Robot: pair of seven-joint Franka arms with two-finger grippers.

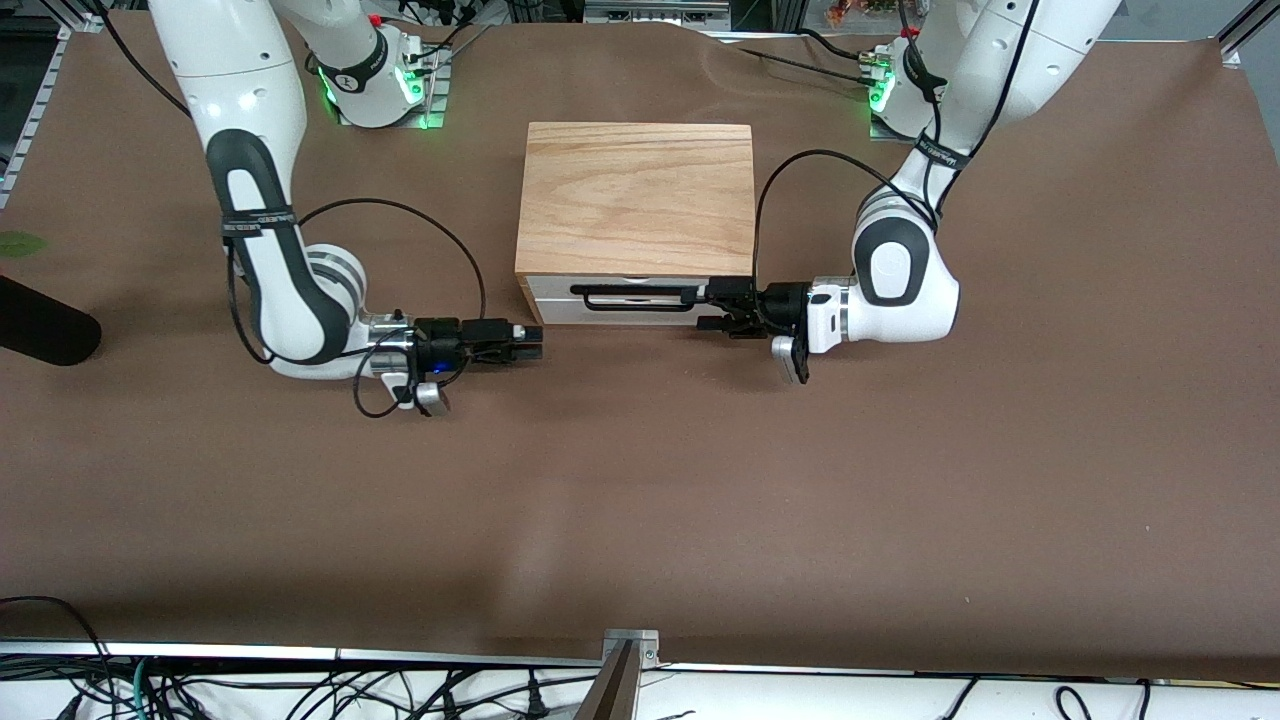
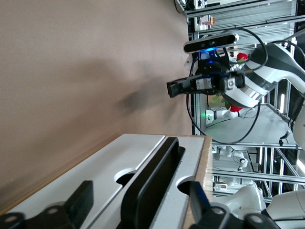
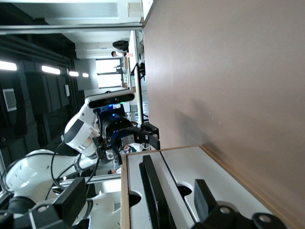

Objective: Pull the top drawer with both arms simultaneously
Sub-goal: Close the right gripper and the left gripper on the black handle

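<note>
The top drawer (image 1: 556, 285) is a white front panel under the oak cabinet top (image 1: 636, 190), flush with the panel below it. Its black bar handle (image 1: 630, 297) runs across the front. My left gripper (image 1: 708, 309) is open at the handle's end toward the left arm's end of the table. In the left wrist view its fingers (image 2: 80, 204) stand on either side of the handle (image 2: 151, 183). My right gripper (image 1: 536, 341) is open in front of the cabinet's corner toward the right arm's end, short of the handle (image 3: 153, 193). Its fingers (image 3: 205, 200) frame the handle from a distance.
A lower white drawer front (image 2: 116, 155) sits under the top one. A black object (image 1: 42, 326) and a green scrap (image 1: 20, 243) lie at the table's right-arm end. Brown table cover (image 1: 640, 500) stretches toward the front camera.
</note>
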